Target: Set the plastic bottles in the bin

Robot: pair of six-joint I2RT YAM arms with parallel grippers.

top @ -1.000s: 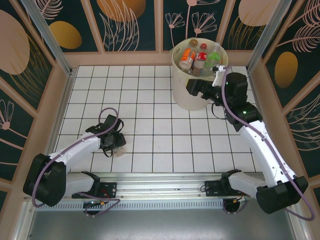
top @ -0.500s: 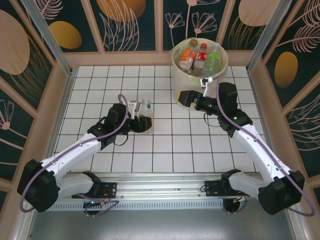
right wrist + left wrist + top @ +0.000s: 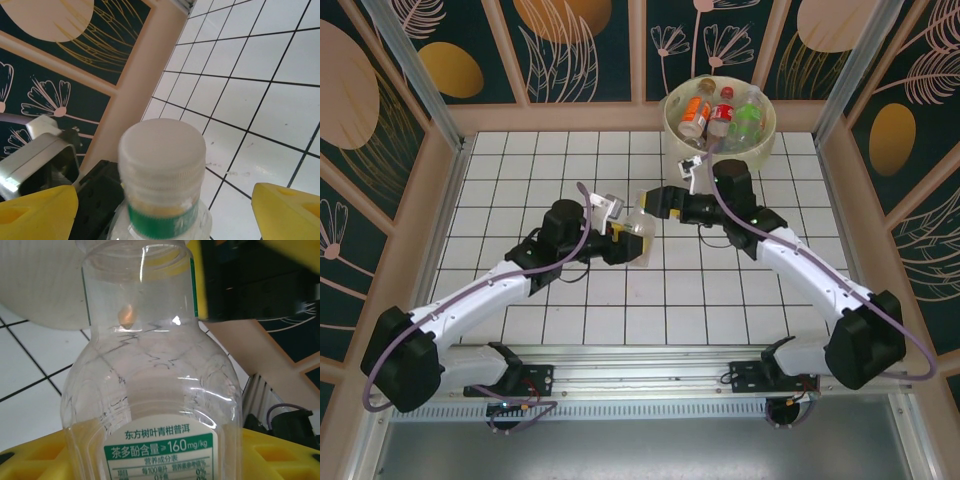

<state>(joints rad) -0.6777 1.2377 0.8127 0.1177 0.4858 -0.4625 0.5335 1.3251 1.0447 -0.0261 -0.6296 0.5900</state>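
Over the middle of the table (image 3: 520, 170), the left hand (image 3: 620, 240) clasped a clear bottle (image 3: 150, 390) while the right hand (image 3: 657, 201) hung spread around its cap (image 3: 162, 150), seemingly a handover, so next the right must close, then carry it to the far-right bin (image 3: 672, 125).

A white tiled surface (image 3: 520, 170) with thin black grid lines lies inside a pale beige wooden frame (image 3: 570, 115). Above the frame rise wall panels (image 3: 580, 40) of dark teal, printed with peach and orange discs, leaves and line-drawn flowers. Slanted aluminium posts (image 3: 405, 60) stand at the two far corners. A metal rail (image 3: 650, 390) runs along the near edge, with a grey floor strip (image 3: 640, 455) below it. The light is soft and even.
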